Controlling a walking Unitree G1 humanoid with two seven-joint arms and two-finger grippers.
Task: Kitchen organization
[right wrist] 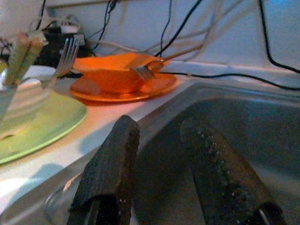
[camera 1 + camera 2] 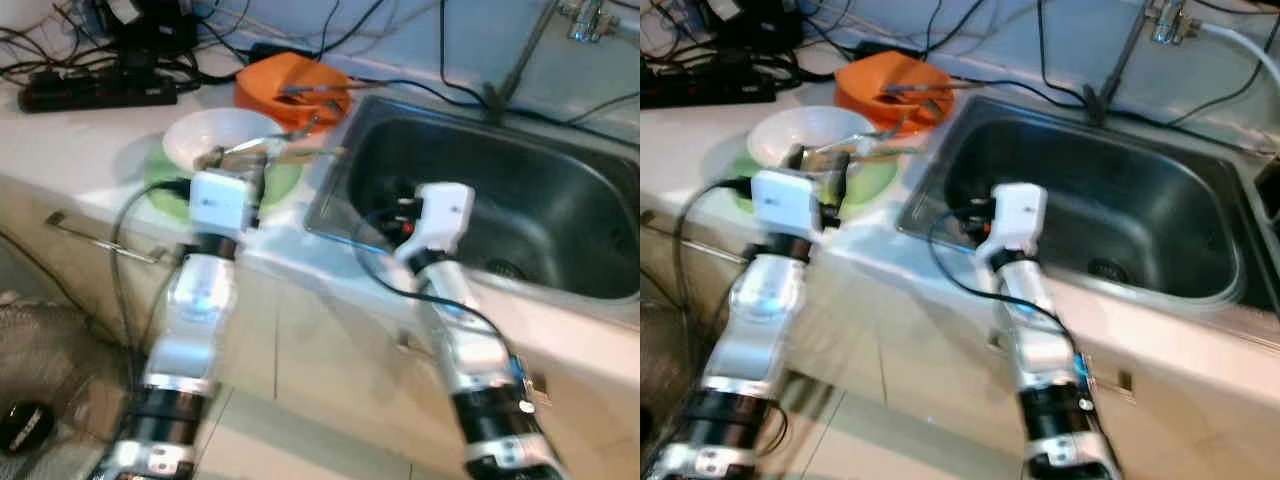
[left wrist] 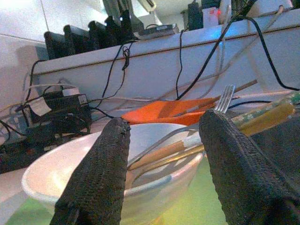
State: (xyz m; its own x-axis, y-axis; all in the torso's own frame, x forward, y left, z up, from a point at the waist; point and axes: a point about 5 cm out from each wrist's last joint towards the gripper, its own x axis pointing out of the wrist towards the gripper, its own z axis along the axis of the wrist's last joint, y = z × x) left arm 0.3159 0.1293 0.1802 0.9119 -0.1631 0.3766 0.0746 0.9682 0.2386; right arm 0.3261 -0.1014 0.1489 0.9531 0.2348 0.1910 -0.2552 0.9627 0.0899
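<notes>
You're looking at a home kitchen here: a stainless sink (image 2: 520,215) sunk into a pale countertop (image 2: 90,150), faucet (image 2: 590,20) over it, cabinet fronts with a handle (image 2: 100,240) underneath. Used dishes sit beside the basin, namely a white bowl (image 2: 215,135) on a green plate (image 2: 285,180) and an orange bowl (image 2: 290,85) holding cutlery. A power strip (image 2: 90,92) and cables clutter the back.

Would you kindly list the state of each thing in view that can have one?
white bowl: upright on the green plate, cutlery inside.
green plate: flat on the counter, under the bowl.
orange bowl: upright on an orange plate, utensils resting in it.
sink: no dishes visible in the basin.
left tool: open, facing the white bowl.
right tool: open, over the sink's edge.
</notes>
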